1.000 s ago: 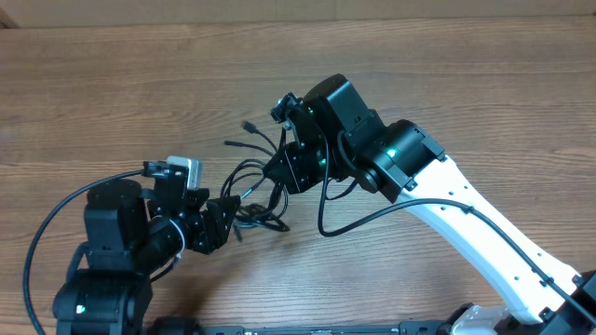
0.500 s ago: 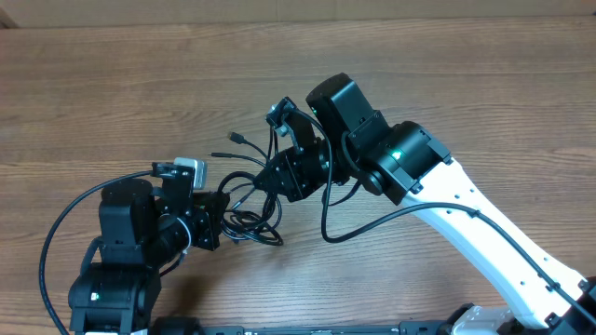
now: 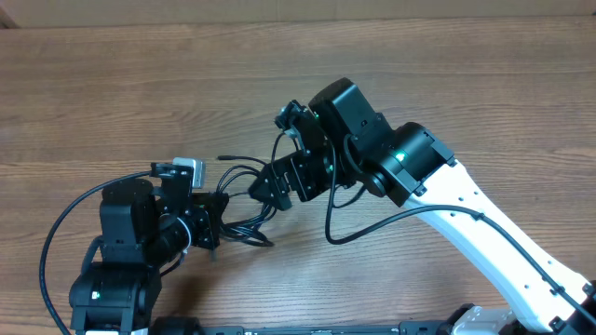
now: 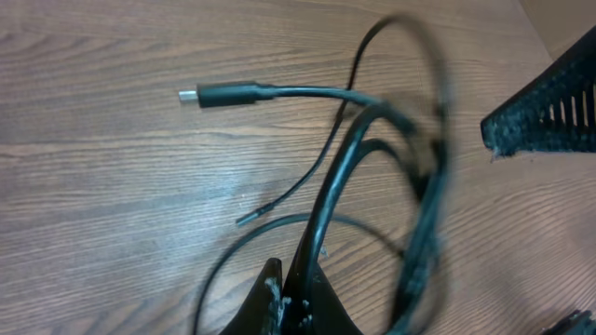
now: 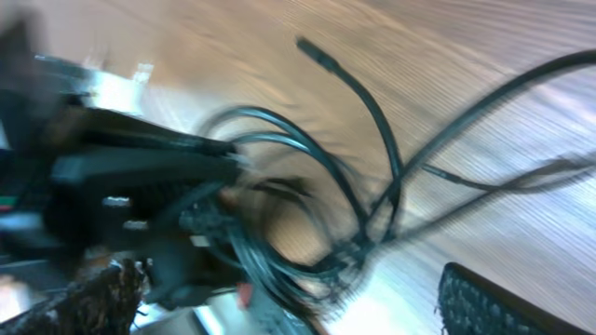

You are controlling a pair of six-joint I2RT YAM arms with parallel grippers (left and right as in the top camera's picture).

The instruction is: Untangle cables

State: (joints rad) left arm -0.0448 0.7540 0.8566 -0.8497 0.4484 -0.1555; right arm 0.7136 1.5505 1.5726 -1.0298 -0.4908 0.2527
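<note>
Left tool (image 3: pixel 214 224) clenches the cables (image 4: pixel 337 172); right tool (image 3: pixel 268 183) stands released near them.

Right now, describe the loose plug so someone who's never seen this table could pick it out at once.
Above the wooden table, thin black cables hang tangled between the left gripper and right gripper. One end pokes out of the tangle's far side, leftwards: the plug. It has a thick sleeve and a small metal tip; the loose end beside it is thin and bare.
</note>
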